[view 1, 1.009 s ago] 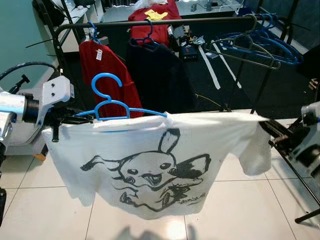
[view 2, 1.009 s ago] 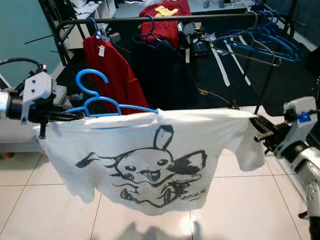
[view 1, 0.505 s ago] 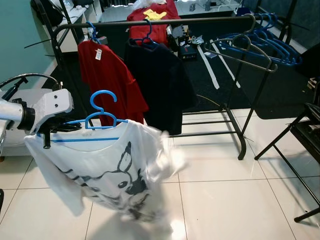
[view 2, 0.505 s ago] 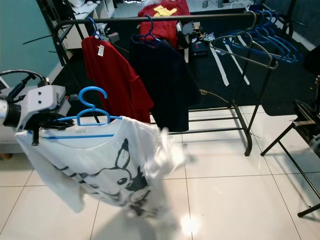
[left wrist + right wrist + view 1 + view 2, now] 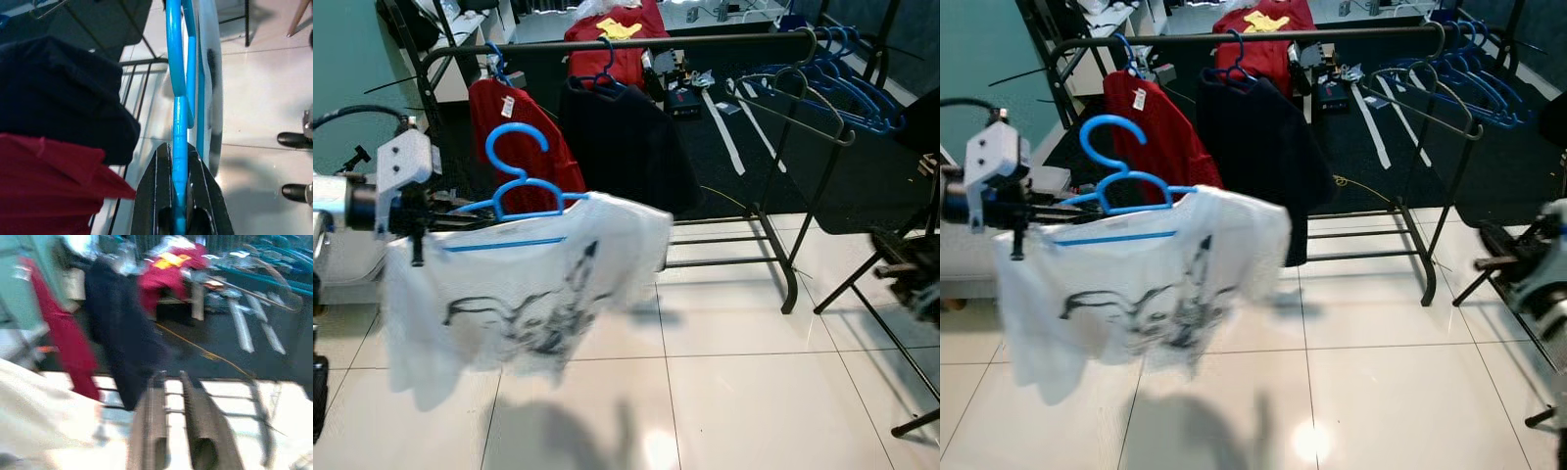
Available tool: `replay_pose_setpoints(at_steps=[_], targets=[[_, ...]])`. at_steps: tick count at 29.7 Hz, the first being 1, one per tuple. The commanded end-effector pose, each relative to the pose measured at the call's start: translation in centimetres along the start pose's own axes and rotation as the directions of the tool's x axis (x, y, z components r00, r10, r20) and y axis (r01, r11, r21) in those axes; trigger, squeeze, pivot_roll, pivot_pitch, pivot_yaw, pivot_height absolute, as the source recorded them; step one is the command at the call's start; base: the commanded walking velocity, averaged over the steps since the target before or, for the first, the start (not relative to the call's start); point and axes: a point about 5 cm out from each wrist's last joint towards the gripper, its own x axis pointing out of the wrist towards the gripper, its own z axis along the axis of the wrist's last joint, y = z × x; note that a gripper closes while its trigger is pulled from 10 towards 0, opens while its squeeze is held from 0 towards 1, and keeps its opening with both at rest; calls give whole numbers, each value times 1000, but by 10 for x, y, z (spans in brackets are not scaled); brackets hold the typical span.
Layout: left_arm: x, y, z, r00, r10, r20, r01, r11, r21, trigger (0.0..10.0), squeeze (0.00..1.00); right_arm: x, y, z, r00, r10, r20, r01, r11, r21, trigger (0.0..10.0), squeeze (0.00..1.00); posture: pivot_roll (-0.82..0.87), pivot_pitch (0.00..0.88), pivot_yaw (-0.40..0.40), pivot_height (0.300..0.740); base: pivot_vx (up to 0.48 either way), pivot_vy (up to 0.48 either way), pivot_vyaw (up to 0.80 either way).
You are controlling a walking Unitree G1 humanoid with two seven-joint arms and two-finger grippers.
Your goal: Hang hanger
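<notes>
White floor tiles [image 5: 744, 392] run up to a black clothes rack [image 5: 607, 44]. A red shirt [image 5: 519, 137] and a dark shirt [image 5: 626, 137] already hang at its left end, a bunch of empty blue hangers [image 5: 842, 83] at its right.

Your left gripper [image 5: 179, 196] is clamped on the blue hanger [image 5: 514, 186]; the left wrist view shows both black fingers [image 5: 151, 196] pressed against the bar. The hanger sits in front of the rack, near the red shirt, hook up and below rail height. A white T-shirt [image 5: 519, 284] with a dark cartoon print is draped on it, blurred and bunched toward the free end.

Right gripper [image 5: 178, 431] is low at the right, near a folding stand [image 5: 891, 294], carrying nothing; its fingers stand slightly apart.

Risks, as judged from here:
- The grip is at one end of the hanger, so the shirt's weight could lever it down and tilt the hook off line.
- The shirt looks unevenly seated; a quick lift could slide it off the far shoulder.
- The hook must clear the rail between the hung garments, and loose cloth could snag on the red shirt.
- The stand's legs lie close to your right side if you step forward.
</notes>
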Motion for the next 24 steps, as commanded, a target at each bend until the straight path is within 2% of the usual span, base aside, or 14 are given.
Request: replay_pose_setpoints(at_steps=[1,2,6,13,14,15,17,18,19,20,21,22,23,24], targets=[[-1,-2,-2,1000,-9,-1,9,1000,-2,10000,0,1,8,3,998,60,17,-60,998,13,10000,1000,-55,105,82,740,0,0,0],[3,-6,-6,999,-22,-25,22,1000,1,10000,0,-1,16,11,988,146,52,-148,989,27,10000,1000,-56,105,81,740,0,0,0],[11,-9,-10,998,-38,-46,39,999,11,10000,0,-8,25,25,955,284,88,-287,958,22,10000,1000,-66,103,80,740,0,0,0],[25,-14,-8,995,-84,-54,87,995,49,10000,0,-16,23,39,934,343,98,-344,939,-2,10000,1000,-73,96,83,740,0,0,0],[32,-18,-6,992,-115,-42,117,991,61,10000,0,-17,32,39,908,414,63,-415,910,-5,10000,1000,-73,97,84,740,0,0,0],[32,-18,-6,992,-115,-42,117,991,61,10000,0,-17,32,39,908,414,63,-415,910,-5,10000,1000,-73,97,84,740,0,0,0],[45,-24,-1,985,-172,-7,172,982,76,10000,0,-20,53,36,828,560,-24,-560,828,17,10000,1000,-77,99,80,740,0,0,0],[45,-24,-1,985,-172,-7,172,982,76,10000,0,-20,53,36,828,560,-24,-560,828,17,10000,1000,-77,99,80,740,0,0,0],[59,-33,2,974,-225,3,224,969,101,10000,0,-18,70,32,757,650,-69,-649,760,42,10000,1000,-77,99,75,740,0,0,0],[85,-49,6,950,-311,13,305,941,147,10000,0,-10,89,28,677,730,-95,-726,683,76,10000,761,-81,97,70,740,0,0,0],[85,-49,6,950,-311,13,305,941,147,10000,0,-10,89,28,677,730,-95,-726,683,76,10000,761,-81,97,70,740,0,0,0],[99,-59,10,933,-359,31,349,922,169,10000,0,-4,96,26,650,753,-104,-748,658,85,10000,0,-80,96,68,740,0,0,0],[109,-68,14,918,-394,51,379,907,184,10000,0,-1,100,25,633,767,-108,-761,642,93,10000,0,-80,96,65,740,0,0,0],[109,-68,14,918,-394,51,379,907,184,10000,0,-1,100,25,633,767,-108,-761,642,93,10000,0,-80,96,65,740,0,0,0]])
